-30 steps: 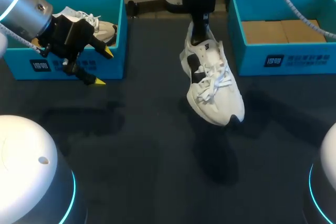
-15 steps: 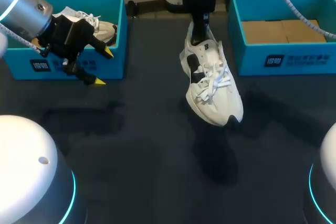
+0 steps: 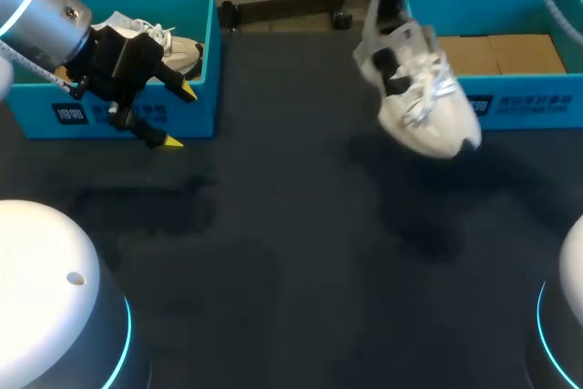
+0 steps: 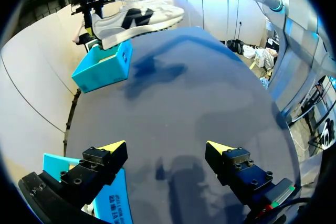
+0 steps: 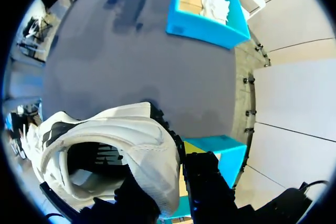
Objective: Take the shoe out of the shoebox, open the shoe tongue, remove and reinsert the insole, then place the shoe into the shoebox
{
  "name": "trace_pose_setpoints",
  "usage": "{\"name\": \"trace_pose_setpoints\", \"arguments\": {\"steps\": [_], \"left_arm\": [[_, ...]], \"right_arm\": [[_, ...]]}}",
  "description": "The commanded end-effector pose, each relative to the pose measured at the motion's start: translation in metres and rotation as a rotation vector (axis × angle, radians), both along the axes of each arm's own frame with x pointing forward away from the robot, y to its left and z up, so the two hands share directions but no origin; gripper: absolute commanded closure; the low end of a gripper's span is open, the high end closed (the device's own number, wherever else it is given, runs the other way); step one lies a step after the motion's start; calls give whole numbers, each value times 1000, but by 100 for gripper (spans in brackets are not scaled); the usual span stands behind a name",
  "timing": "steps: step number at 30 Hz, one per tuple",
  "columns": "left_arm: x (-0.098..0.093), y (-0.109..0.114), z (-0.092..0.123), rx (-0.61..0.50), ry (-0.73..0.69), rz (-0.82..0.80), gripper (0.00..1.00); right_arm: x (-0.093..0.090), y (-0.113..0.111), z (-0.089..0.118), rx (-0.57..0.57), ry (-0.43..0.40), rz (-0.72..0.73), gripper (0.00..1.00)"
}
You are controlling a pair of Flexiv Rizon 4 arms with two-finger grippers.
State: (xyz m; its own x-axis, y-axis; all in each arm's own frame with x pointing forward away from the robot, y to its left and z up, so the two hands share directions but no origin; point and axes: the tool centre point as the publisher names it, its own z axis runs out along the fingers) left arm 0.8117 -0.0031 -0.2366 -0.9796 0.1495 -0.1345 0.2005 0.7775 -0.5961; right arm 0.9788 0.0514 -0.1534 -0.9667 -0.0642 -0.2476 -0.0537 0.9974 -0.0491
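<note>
Left pincer [image 3: 178,116]: wide open, empty, before the left shoebox [image 3: 55,116]. Right pincer [image 5: 163,182]: clamped on the shoe [image 3: 419,97] at its heel. The toe slopes down toward the robot, above the desk, overlapping the right shoebox's [image 3: 533,102] near-left corner.

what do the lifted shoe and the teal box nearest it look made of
Shoe: probably white textile or synthetic leather, matte, with black panels and fabric laces. Shoebox: likely cardboard, thin matte teal walls, plain brown floor inside.

Dark blue-grey table [image 3: 273,271], matte top, soft shadows on surface.
</note>
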Motion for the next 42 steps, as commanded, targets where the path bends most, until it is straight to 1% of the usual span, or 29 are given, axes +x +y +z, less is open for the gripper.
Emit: {"name": "trace_pose_setpoints", "arguments": {"steps": [1,2,3,6,8,9,13,14,16,19,21,41,42], "left_arm": [[-1,1,0,2,-1,0,0],[-1,1,0,2,-1,0,0],[-1,1,0,2,-1,0,0],[-1,1,0,2,-1,0,0],[-1,1,0,2,-1,0,0],[-1,1,0,2,-1,0,0],[-1,1,0,2,-1,0,0],[-1,1,0,2,-1,0,0],[-1,1,0,2,-1,0,0],[-1,1,0,2,-1,0,0],[-1,1,0,2,-1,0,0],[-1,1,0,2,-1,0,0],[-1,1,0,2,-1,0,0]], "right_arm": [[17,-34,2,34,6,20,100],[17,-34,2,34,6,20,100],[28,-49,0,25,5,28,100],[40,-72,-3,12,15,23,100],[45,-83,-3,-1,16,22,100],[50,-93,-3,-6,16,15,100],[61,-122,0,-28,5,6,100],[62,-124,0,-30,5,7,100],[67,-142,2,-62,10,2,100],[71,-159,6,-51,-4,6,100],[72,-166,6,-40,2,-17,100],[72,-166,6,-40,2,-17,100],[75,-173,6,-40,2,-33,100]]}}
